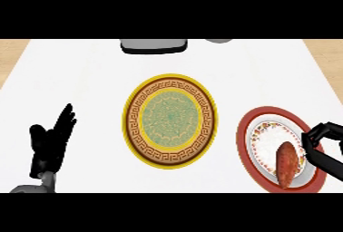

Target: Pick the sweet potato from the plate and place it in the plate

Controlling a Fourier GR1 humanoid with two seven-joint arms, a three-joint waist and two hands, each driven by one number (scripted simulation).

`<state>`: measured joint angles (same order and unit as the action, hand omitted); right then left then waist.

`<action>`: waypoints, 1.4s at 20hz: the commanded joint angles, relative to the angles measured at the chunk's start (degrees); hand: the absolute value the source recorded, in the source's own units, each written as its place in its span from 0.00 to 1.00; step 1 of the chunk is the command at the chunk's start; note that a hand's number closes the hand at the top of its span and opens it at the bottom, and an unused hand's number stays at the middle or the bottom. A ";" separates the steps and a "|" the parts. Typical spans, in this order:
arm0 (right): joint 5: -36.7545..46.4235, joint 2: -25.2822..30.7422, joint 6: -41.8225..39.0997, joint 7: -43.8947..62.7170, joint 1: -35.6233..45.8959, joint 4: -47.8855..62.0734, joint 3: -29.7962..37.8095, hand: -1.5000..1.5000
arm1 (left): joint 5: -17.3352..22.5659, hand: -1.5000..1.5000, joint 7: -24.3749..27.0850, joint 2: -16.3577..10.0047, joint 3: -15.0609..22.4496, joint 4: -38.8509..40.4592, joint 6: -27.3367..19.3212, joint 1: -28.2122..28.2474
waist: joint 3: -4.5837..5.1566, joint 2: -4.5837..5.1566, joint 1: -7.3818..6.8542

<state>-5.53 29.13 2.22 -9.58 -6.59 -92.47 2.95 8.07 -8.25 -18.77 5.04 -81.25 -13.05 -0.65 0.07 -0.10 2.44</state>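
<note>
Right hand (327, 161) over red-rimmed plate (245, 136) beside sweet potato (286, 164), fingers (313, 132) bent apart (empty); left hand (52, 142) flat-open.

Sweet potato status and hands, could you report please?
Left hand open, resting left. Right hand beside sweet potato, not gripping; it's on red plate. Nothing blocks yellow plate.

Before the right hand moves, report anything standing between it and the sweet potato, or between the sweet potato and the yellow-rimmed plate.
Nothing visible. The right hand sits just right of the sweet potato on the red-rimmed plate, and only counter lies between that plate and the yellow-rimmed plate.
</note>
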 commanded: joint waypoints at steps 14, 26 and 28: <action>8.46 9.55 -12.55 -18.32 -4.69 10.99 2.04 0.00 | -5.45 0.50 -2.14 6.59 6.06 -1.09 -4.31 -1.33 | -0.04 0.11 -2.80; 14.28 18.02 -28.14 -2.46 0.18 8.35 -4.86 0.00 | -6.78 0.50 -8.01 6.45 5.13 -4.15 -4.78 -3.75 | -0.08 0.14 -2.88; 15.99 16.21 -29.18 -2.04 1.97 10.08 -6.18 0.00 | -5.94 0.50 -8.31 5.83 4.37 -6.02 -3.36 -2.24 | -0.09 0.13 -2.98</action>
<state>7.97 46.54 -23.73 -14.07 -8.18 -84.80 -0.29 2.99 -13.00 -13.27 8.98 -84.23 -15.87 -2.50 0.04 0.00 -0.33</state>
